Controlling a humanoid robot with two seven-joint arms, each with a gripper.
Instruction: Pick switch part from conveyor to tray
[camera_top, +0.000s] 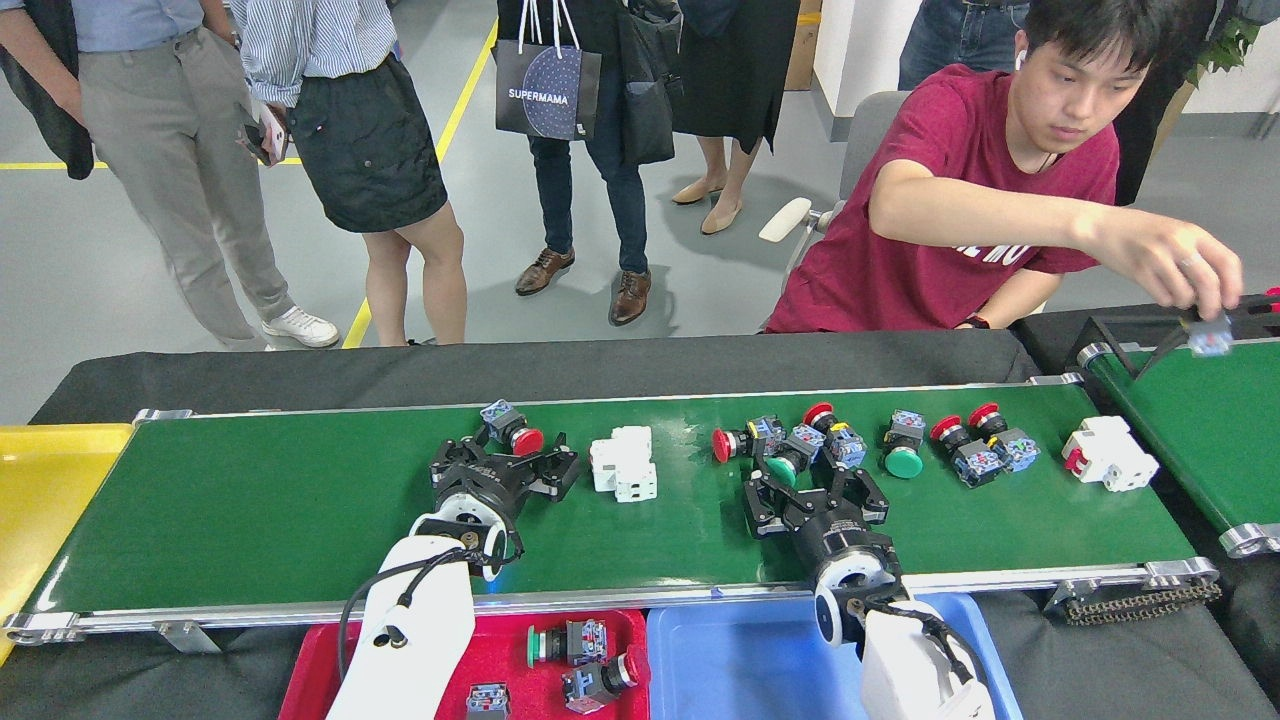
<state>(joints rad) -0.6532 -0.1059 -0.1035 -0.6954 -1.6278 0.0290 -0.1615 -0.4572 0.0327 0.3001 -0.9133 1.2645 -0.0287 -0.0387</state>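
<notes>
The conveyor (250, 510) carries several switch parts. A red-capped switch part (510, 428) lies just beyond my left gripper (502, 462), which stands open right behind it. A white block (623, 464) sits to its right. My right gripper (812, 488) is open, its fingers reaching around a green-capped switch part (787, 462) in a cluster with a red-capped one (735, 441). Further right lie a green-capped part (903, 447), two red-capped parts (975, 440) and another white block (1108, 454). The red tray (505, 645) near me holds several parts; the blue tray (740, 665) lies beside it.
A person in a red shirt sits behind the belt, a hand (1180, 265) holding a small part over the second angled belt (1205, 420) at right. A yellow bin (40, 500) stands at the left end. Several people stand beyond the black-covered table (500, 365).
</notes>
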